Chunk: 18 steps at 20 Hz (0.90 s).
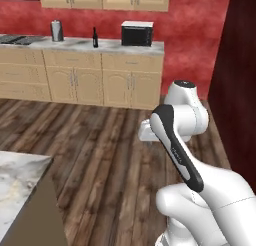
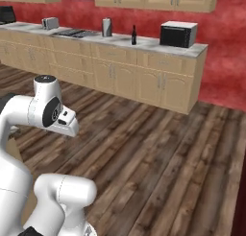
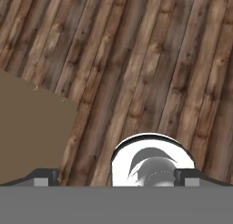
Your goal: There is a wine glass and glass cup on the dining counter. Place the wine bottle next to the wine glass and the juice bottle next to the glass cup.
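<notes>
The fingers (image 3: 116, 177) stand spread wide apart, the two dark tips at about 8 and 4 o'clock along the bottom of the hand view, with nothing between them. They point down at the wooden plank floor (image 3: 150, 63). A flat brown panel (image 3: 27, 132) occupies the 9 o'clock side of the hand view; what it belongs to cannot be told from that view.

The white arm (image 1: 185, 125) is folded up close to its base, well clear of the far wall.

The wine bottle (image 1: 95, 38), slim and dark with a long neck, stands upright on the wall bench (image 1: 80, 44) at the back of the room, at roughly 11 o'clock in the left base view. A grey cylindrical canister (image 1: 57, 31) stands to its 9 o'clock side and a black microwave (image 1: 137, 34) to its 3 o'clock side, both apart from it. A stovetop (image 1: 17, 39) lies further along toward 9 o'clock.

A corner of the dining bench (image 1: 15, 185), with its veined marble top, shows at 8 o'clock in the left base view. That visible corner carries none of the task's items.

The label and cap colour of the bottle are too small to make out.
</notes>
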{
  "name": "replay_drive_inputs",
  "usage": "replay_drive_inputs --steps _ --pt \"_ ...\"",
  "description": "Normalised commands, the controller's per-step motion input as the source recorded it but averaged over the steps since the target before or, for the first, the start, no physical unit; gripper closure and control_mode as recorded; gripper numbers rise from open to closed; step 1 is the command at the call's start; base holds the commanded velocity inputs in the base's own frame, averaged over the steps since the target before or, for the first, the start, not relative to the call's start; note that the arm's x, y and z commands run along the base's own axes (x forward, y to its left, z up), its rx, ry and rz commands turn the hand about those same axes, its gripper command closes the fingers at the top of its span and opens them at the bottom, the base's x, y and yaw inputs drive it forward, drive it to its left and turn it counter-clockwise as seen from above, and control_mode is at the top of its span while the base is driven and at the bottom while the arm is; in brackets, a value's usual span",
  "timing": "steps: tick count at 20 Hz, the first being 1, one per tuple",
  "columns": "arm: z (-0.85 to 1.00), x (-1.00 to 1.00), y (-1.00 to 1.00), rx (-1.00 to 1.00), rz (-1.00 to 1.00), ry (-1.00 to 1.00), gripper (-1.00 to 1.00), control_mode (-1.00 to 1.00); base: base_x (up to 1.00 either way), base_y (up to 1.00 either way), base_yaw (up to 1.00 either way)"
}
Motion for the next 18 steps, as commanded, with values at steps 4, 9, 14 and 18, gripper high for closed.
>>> replay_drive_inputs --steps 4,9,14,18 --pt "0.0 0.0 0.0 0.0 0.0 0.0 -1.0 1.0 0.82 -0.16 0.28" --pt "0.0 0.0 0.0 0.0 0.0 0.0 -1.0 1.0 0.82 -0.18 0.25" --pt "0.0 0.0 0.0 0.0 0.0 0.0 -1.0 1.0 0.84 -0.25 0.14" --pt "0.0 0.0 0.0 0.0 0.0 0.0 -1.0 1.0 0.87 -0.31 0.04"
